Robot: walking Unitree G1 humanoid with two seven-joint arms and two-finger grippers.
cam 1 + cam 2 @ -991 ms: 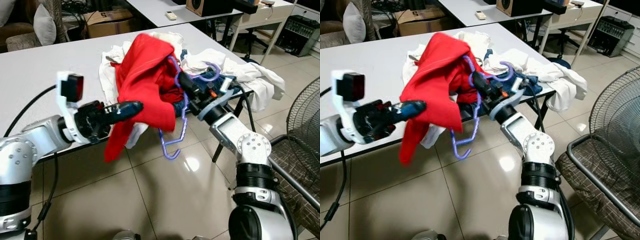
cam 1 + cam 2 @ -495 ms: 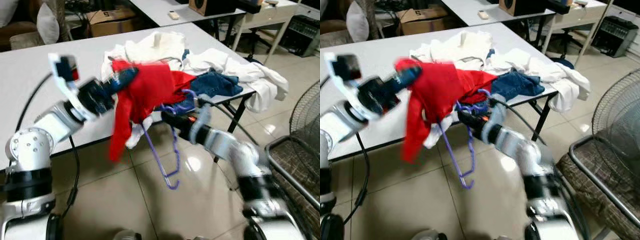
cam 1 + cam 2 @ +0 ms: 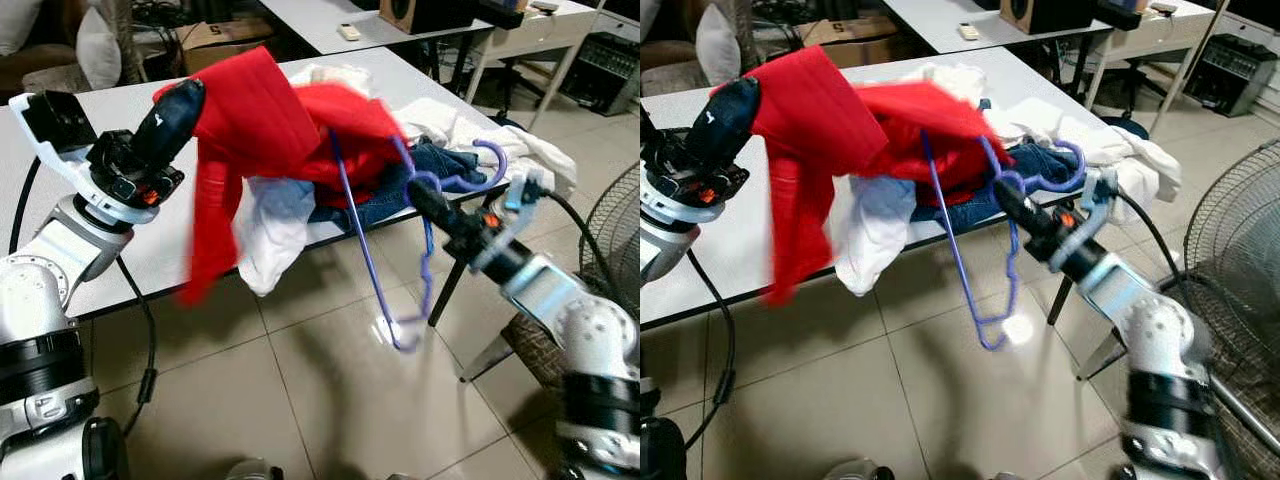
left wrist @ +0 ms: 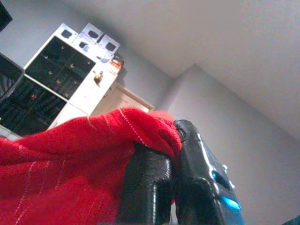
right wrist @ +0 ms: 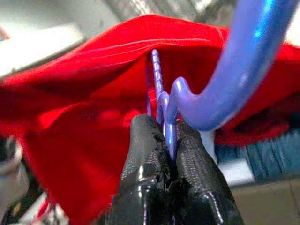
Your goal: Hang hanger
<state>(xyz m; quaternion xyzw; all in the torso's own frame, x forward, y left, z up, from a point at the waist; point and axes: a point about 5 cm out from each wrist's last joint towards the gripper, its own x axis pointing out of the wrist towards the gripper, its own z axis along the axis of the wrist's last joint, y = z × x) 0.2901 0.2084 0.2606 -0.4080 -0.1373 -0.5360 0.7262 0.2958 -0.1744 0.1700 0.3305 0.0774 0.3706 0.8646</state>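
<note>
While the white surface (image 3: 90,150) carries a heap of white and blue clothes (image 3: 440,150), a red garment (image 3: 260,120) is raised above its near edge, one end draped downward toward the tiled floor (image 3: 300,400). Left gripper (image 4: 171,140) has its jaws closed on a fold of that red cloth, held up over the surface. Right gripper (image 5: 164,136), out past the surface edge, has its jaws clamped on the neck of the purple hanger (image 3: 390,250), whose frame hangs partly inside the red garment
</note>
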